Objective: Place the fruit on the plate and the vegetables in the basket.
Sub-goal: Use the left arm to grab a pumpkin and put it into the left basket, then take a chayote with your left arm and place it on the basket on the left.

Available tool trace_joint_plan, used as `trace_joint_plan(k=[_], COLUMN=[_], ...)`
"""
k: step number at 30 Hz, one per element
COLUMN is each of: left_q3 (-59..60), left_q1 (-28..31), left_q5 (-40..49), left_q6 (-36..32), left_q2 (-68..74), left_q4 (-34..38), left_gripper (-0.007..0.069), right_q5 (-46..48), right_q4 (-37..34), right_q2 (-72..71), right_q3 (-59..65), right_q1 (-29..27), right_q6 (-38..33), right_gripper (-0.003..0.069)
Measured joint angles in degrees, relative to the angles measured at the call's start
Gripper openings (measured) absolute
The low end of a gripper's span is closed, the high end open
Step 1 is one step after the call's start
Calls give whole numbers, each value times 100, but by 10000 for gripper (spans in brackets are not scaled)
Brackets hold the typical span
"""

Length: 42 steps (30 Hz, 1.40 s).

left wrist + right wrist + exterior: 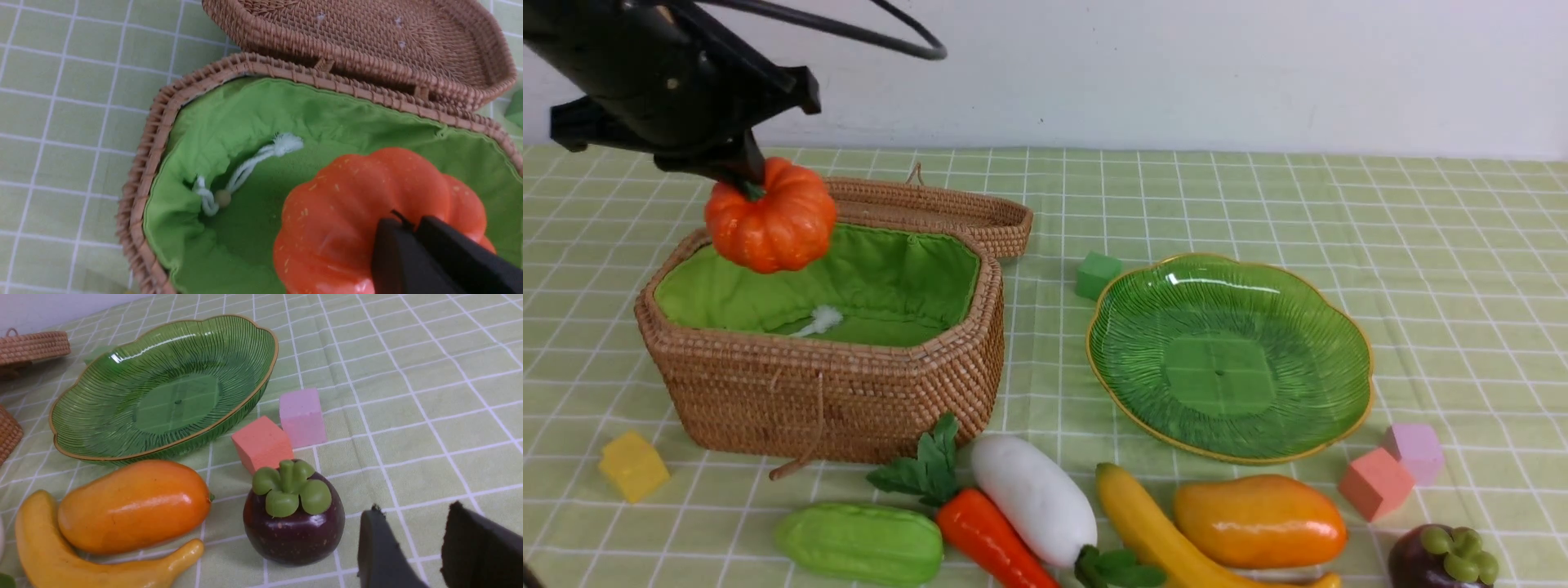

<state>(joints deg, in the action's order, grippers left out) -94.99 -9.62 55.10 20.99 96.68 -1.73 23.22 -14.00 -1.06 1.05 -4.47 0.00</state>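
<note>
My left gripper (pixel 745 186) is shut on the stem of the small orange pumpkin (pixel 770 216), which hangs above the left end of the open wicker basket (pixel 833 392). From the left wrist, the pumpkin (pixel 347 212) hovers over the green lining. Along the front lie the green gourd (pixel 859 542), carrot (pixel 992 535), white radish (pixel 1033 496), banana (pixel 1152 531), mango (pixel 1259 521) and mangosteen (pixel 1441 559). The green plate (pixel 1111 359) has nothing on it. My right gripper (pixel 414 508) stands open over the cloth beside the mangosteen (pixel 294 518), holding nothing.
Foam cubes lie about: yellow (pixel 633 465) left of the basket, green (pixel 1097 274) behind the plate, coral (pixel 1375 483) and lilac (pixel 1414 451) right of it. The basket's lid (pixel 947 214) lies open behind it. A white drawstring (pixel 249 169) rests in the lining.
</note>
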Motion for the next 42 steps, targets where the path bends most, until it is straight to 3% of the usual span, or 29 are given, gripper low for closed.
trace_joint_plan(k=[5, 7, 9, 12, 16, 21, 28, 42], left_q3=[-213, -218, -223, -220, -220, -64, 1129, 3472], left_q1=[0, 0, 0, 0, 0, -71, -298, -467], left_q5=[-80, -101, -4, 220, 643, 1118, 728, -110], left_q6=[18, 116, 279, 300, 279, 153, -175, 485], left_q2=[509, 611, 613, 476, 105, -538, -1512, -1708], left_q4=[-10, -12, -17, -17, -5, 235, 212, 267], left_gripper=[98, 180, 321, 474, 617, 646, 585, 573], right_q5=[0, 0, 0, 0, 0, 0, 0, 0], right_q4=[0, 0, 0, 0, 0, 0, 0, 0], right_q2=[0, 0, 0, 0, 0, 0, 0, 0], right_q3=[0, 0, 0, 0, 0, 0, 0, 0], right_q1=[0, 0, 0, 0, 0, 0, 0, 0], right_q6=[0, 0, 0, 0, 0, 0, 0, 0], right_gripper=[240, 240, 240, 240, 240, 240, 240, 240])
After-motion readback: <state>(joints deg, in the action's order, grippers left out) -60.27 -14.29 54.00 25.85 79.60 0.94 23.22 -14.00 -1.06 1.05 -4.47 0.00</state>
